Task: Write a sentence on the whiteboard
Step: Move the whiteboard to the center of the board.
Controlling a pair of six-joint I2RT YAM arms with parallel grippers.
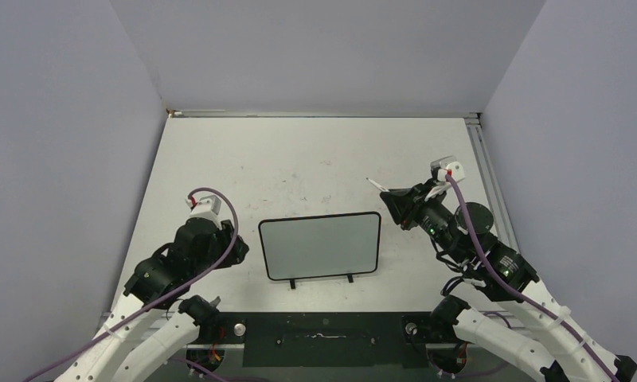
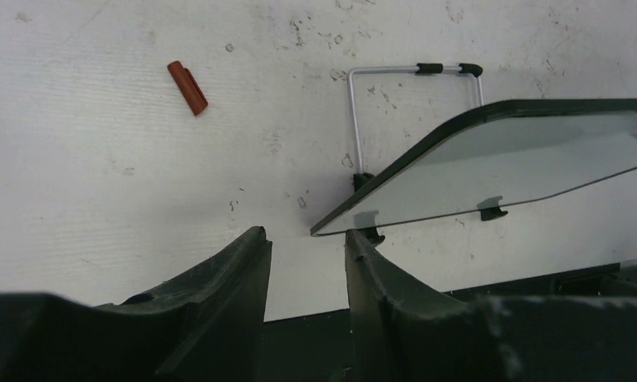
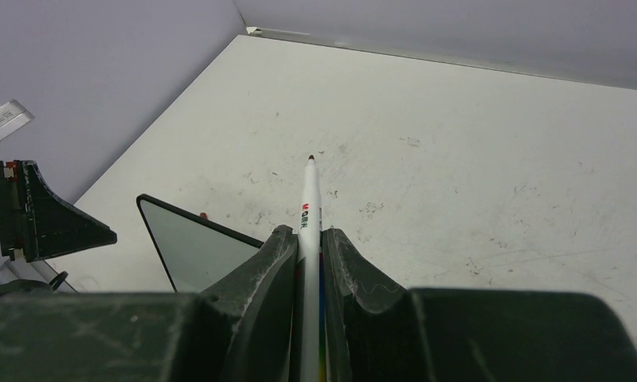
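One pale grey, black-framed whiteboard (image 1: 319, 245) is set lengthwise left-right; right gripper (image 3: 306, 232) is clamped on a marker (image 3: 309, 191), left gripper (image 2: 305, 235) parted.

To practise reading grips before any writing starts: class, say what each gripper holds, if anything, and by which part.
The right gripper clamps the marker by its barrel, tip sticking out ahead. The left gripper holds nothing.
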